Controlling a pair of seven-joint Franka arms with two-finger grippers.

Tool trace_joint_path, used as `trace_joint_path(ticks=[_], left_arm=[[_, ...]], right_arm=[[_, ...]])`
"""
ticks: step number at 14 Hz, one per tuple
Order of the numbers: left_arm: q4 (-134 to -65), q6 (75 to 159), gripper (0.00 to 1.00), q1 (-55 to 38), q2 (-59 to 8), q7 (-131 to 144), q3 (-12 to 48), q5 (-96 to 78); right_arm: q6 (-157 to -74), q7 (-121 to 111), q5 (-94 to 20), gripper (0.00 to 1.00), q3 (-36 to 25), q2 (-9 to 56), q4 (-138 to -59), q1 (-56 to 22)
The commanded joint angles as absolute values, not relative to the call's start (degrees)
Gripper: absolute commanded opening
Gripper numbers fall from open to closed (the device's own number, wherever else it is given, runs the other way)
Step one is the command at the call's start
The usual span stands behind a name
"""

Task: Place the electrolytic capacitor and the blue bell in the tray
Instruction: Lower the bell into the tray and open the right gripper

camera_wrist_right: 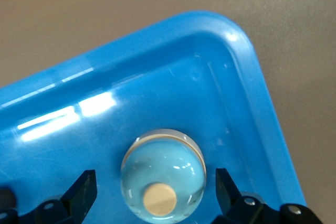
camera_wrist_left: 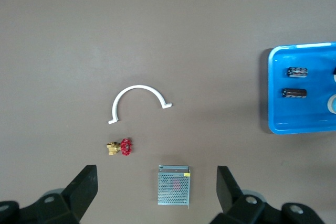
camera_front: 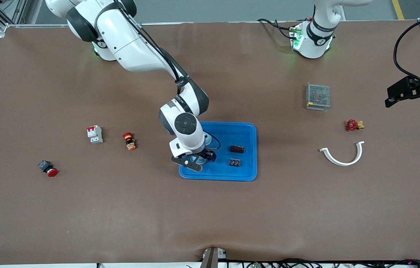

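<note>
The blue tray point(camera_front: 241, 133) lies mid-table. In it sits the blue bell point(camera_wrist_right: 163, 181), a pale blue dome with a cream button on top. My right gripper point(camera_wrist_right: 155, 179) is open and low over the bell, one finger on each side and neither touching it. In the front view the right gripper point(camera_front: 198, 160) covers most of the bell. A dark cylinder, the electrolytic capacitor point(camera_front: 236, 149), lies in the tray beside a small black part point(camera_front: 235, 162). My left gripper point(camera_front: 409, 101) waits open and high near the left arm's end of the table, holding nothing.
Toward the left arm's end lie a metal mesh box point(camera_front: 318, 96), a red-handled brass valve point(camera_front: 353, 125) and a white curved clip point(camera_front: 342, 154). Toward the right arm's end are a white breaker point(camera_front: 95, 134), an orange-red button point(camera_front: 129, 141) and a red push button point(camera_front: 48, 168).
</note>
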State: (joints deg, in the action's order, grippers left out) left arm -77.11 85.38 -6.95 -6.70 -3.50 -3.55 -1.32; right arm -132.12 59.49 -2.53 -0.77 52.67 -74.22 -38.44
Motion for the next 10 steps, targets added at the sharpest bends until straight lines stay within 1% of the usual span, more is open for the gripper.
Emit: trace_joint_path(ticks=[1,3,4,7,10], left_arm=[[-77.43,85.96,1.0,-6.33,-6.33,-2.9,-2.37,-1.93],[-77.43,86.22,1.0,-4.49,-6.33,-4.21,-1.5,-1.93],[-77.43,86.92,1.0,-3.44,-6.33,-4.57,0.25,-1.76],[-77.43,87.1,1.0,-3.08,-6.59,-3.78,0.7,-1.32],[-77.43,87.1,1.0,-2.9,-6.5,-5.01,0.88,-0.53]], right_arm=[[-127.46,60.03,-1.15,1.0,-0.79,50.02,-73.74,-38.49],[-122.46,59.77,-0.35,1.0,-0.44,45.99,-73.92,-38.24],[-119.82,59.85,-0.35,1.0,-0.35,44.05,-73.92,-38.58],[-108.68,57.59,-0.53,1.0,-0.26,35.89,-74.26,-38.67],[-99.52,53.63,-0.96,1.0,-0.26,27.98,-75.75,-37.97]])
